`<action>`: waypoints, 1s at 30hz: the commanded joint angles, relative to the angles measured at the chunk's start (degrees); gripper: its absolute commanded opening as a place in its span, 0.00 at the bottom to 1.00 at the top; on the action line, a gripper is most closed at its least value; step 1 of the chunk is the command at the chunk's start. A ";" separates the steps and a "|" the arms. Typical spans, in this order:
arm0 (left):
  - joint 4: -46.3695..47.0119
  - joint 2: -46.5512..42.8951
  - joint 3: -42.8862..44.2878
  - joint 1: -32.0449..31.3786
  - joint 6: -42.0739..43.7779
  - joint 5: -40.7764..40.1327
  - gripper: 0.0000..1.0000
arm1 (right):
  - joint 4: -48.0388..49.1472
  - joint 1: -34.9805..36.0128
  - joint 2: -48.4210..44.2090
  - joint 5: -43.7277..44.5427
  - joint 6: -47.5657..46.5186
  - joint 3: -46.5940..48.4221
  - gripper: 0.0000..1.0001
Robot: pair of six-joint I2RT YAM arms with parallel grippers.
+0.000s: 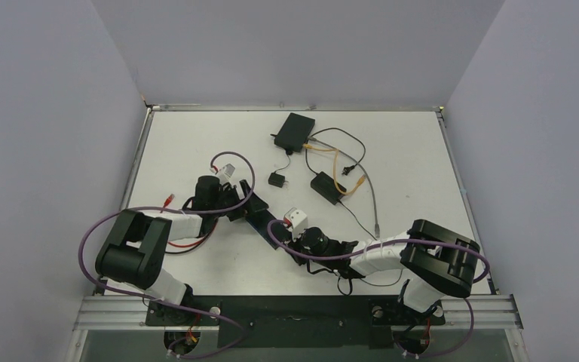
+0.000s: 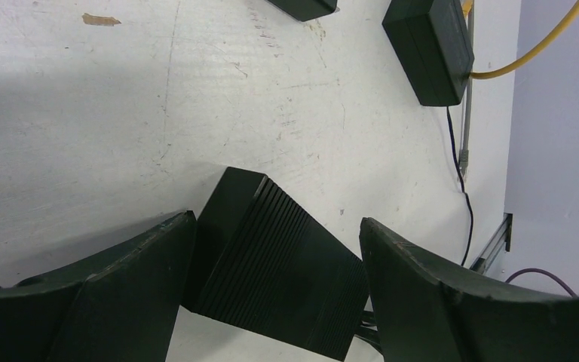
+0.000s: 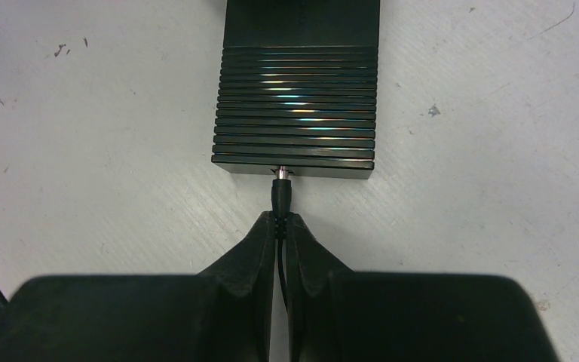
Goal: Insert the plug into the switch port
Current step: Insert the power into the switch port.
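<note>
The black ribbed switch [image 3: 295, 113] lies on the white table, between the two arms in the top view [image 1: 260, 219]. My left gripper [image 2: 277, 219] straddles the switch [image 2: 279, 271], with its fingers open around it. My right gripper [image 3: 281, 220] is shut on the black barrel plug [image 3: 281, 197] at its cable end. The plug's metal tip sits at the port in the switch's near face, and a short stretch of metal still shows. In the top view the right gripper [image 1: 290, 240] is just right of the switch.
A second black box [image 1: 294, 130], a black power adapter [image 1: 328, 186], a small black adapter [image 1: 277, 179], a yellow cable [image 1: 339, 162] and a grey cable [image 1: 375, 204] lie at the back middle. A red cable [image 1: 188, 243] lies by the left arm.
</note>
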 commanded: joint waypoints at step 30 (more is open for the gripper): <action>-5.29 -15.48 -12.61 -10.18 0.85 7.15 0.76 | 6.67 -3.03 -0.94 -15.64 -13.13 5.80 0.00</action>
